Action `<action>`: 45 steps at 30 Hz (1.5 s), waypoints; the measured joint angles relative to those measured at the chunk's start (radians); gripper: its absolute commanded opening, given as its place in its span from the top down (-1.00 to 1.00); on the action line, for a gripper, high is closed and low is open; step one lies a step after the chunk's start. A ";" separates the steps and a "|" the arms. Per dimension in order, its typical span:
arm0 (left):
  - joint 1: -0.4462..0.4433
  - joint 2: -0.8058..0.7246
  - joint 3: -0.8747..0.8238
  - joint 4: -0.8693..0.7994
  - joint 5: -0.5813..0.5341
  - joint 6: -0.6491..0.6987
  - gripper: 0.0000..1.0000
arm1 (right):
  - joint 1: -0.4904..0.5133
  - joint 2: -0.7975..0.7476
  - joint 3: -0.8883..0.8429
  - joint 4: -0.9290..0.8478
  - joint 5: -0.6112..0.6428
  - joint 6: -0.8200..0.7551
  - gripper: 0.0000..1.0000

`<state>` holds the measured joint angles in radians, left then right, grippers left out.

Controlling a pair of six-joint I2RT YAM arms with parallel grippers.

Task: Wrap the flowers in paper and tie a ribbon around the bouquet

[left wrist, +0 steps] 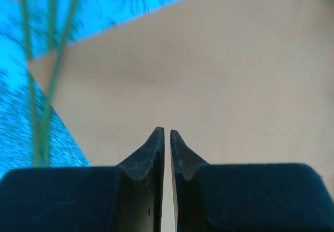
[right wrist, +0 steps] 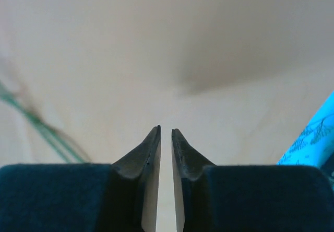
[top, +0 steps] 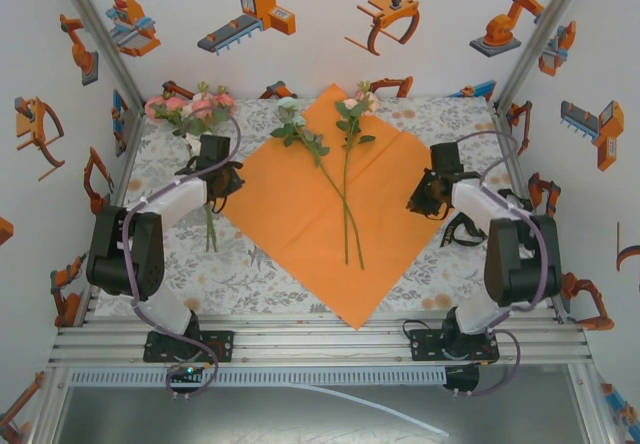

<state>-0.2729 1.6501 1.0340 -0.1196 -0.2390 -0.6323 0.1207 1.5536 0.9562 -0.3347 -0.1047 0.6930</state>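
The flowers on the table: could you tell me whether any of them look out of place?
Yes. Two flowers lie crossed on the paper, but the remaining bunch sits off it, at the table's far-left corner.

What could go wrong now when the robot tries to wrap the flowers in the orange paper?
1. The two flowers lie loose and crossed on the paper. Lifting a corner could roll them off.
2. The other flowers lie off the paper, with their stems beside the left pincer, which might knock them.
3. The left pincer and right pincer are open only a slit, so they might slip off the thin flat paper.
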 measured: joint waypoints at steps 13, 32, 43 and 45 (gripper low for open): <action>0.331 0.221 0.206 -0.039 0.075 0.120 0.54 | 0.175 -0.313 -0.146 0.072 -0.132 0.029 0.08; 0.346 0.388 0.398 -0.199 0.196 0.127 0.43 | 0.234 -0.387 -0.178 0.076 -0.134 0.032 0.05; 0.338 0.485 0.582 -0.386 0.155 0.168 0.45 | 0.234 -0.444 -0.177 0.038 -0.099 0.032 0.04; 0.336 0.507 0.609 -0.412 0.154 0.175 0.45 | 0.234 -0.456 -0.177 0.031 -0.091 0.032 0.04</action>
<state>0.0635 2.1567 1.6428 -0.5312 -0.0853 -0.4572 0.3550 1.0977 0.7788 -0.3035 -0.1955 0.7250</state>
